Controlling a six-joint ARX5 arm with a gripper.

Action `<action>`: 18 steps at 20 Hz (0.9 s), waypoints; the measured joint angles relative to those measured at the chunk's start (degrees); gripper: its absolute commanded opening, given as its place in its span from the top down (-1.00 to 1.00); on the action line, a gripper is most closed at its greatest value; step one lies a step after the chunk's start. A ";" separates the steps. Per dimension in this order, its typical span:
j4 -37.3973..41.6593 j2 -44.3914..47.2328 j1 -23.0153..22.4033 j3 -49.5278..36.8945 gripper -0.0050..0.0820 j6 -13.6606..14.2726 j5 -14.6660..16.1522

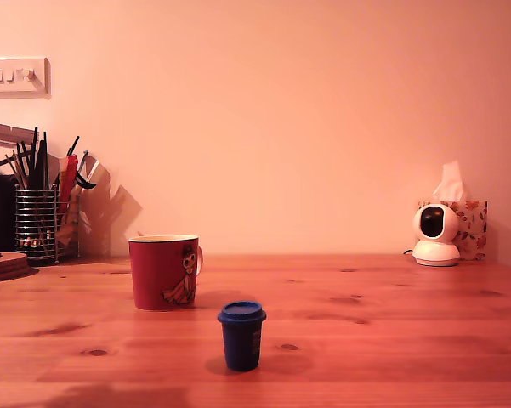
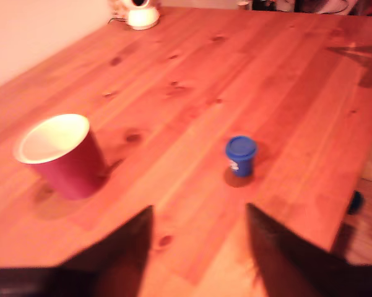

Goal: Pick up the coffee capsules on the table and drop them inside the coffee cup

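Note:
A dark blue coffee capsule [image 1: 241, 335] stands upright on the wooden table [image 1: 391, 340], rim up, in front of the mug and slightly to the exterior view's right of it. The red coffee cup [image 1: 163, 271] has a pale rim and a cartoon figure on its side. In the wrist view the capsule [image 2: 240, 156] and the cup [image 2: 60, 154] both sit ahead of my gripper [image 2: 199, 235], which hangs well above the table. Its two dark fingers [image 2: 129, 247] are spread wide with nothing between them. The arm is out of the exterior view.
A wire mesh utensil holder [image 1: 39, 223] with dark utensils stands at the exterior view's far left by the wall. A small white camera [image 1: 434, 235] and a tissue box [image 1: 469, 225] sit at the back right. A round wooden board [image 1: 2, 263] lies at the left edge.

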 measured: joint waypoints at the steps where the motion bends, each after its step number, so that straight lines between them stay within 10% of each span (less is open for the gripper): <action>1: 0.79 2.36 -0.44 -0.02 -0.46 0.02 -0.02; 18: 15.76 21.55 -2.25 -0.22 -0.46 4.48 3.76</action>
